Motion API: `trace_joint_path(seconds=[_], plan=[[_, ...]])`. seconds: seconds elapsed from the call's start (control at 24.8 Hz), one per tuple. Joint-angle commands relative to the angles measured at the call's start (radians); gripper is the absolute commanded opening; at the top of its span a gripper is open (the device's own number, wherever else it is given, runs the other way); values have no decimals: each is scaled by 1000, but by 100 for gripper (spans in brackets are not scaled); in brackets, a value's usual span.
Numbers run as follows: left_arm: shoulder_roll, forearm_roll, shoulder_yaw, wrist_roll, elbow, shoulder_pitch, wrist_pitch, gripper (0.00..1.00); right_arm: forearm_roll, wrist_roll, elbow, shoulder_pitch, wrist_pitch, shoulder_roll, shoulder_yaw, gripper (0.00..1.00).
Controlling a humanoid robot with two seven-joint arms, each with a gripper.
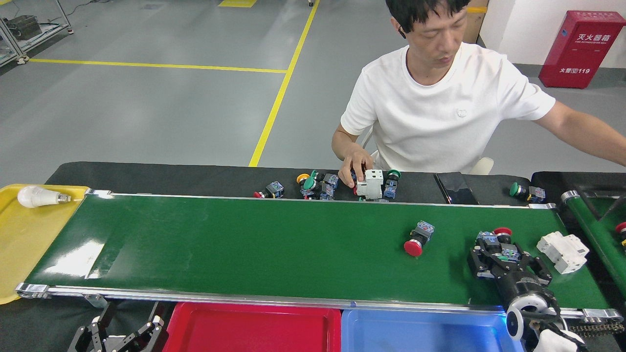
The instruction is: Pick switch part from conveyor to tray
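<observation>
The conveyor [244, 244] is a wide green belt across the head view. A switch part with a red mushroom button [415, 240] lies on its right half. Further right is a pair of switch parts [494, 237], one with a red cap. My right gripper [507, 258] sits low over this pair, its fingers to either side of a blue-bodied part and closing on it. My left gripper [124, 332] hangs open below the belt's near rail, left of the red tray [252, 325]. A blue tray [425, 330] adjoins the red one.
A white breaker [562, 251] lies on the belt right of my right gripper. Behind the belt a person's hand [353, 168] rests on another white breaker [370, 184] among several loose switch parts. A yellow tray [29, 244] holds a bulb [36, 196]. A narrower belt [594, 225] runs at far right.
</observation>
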Motion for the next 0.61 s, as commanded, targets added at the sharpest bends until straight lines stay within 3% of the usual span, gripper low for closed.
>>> trace_joint_path(seconds=[0.0,0.16,0.32,0.36,0.44,0.53,0.57], plan=[[8,-3,1,-1,-12,-3,-6,100,-22,11,-55,0,-73,-10,-16,29],[-5,0,4,-1,-14,-11,-15,100,-61,14,-225,105,-203,-24,-28,29],[-1,1,4,-1,-14,-12,-17,100,-75,38,-410,263,-499,-4,-22,30],[-3,1,4,-1,-14,-12,-20,100,-75,49,-432,284,-548,15,-19,30],[2,0,4,4,-14,-12,-35,100,-65,72,-460,309,-672,113,6,29],[-3,0,4,10,-14,-14,-40,100,-23,104,-460,304,-697,188,73,29],[-6,1,3,12,-14,-14,-41,100,11,123,-458,301,-697,200,116,30]])
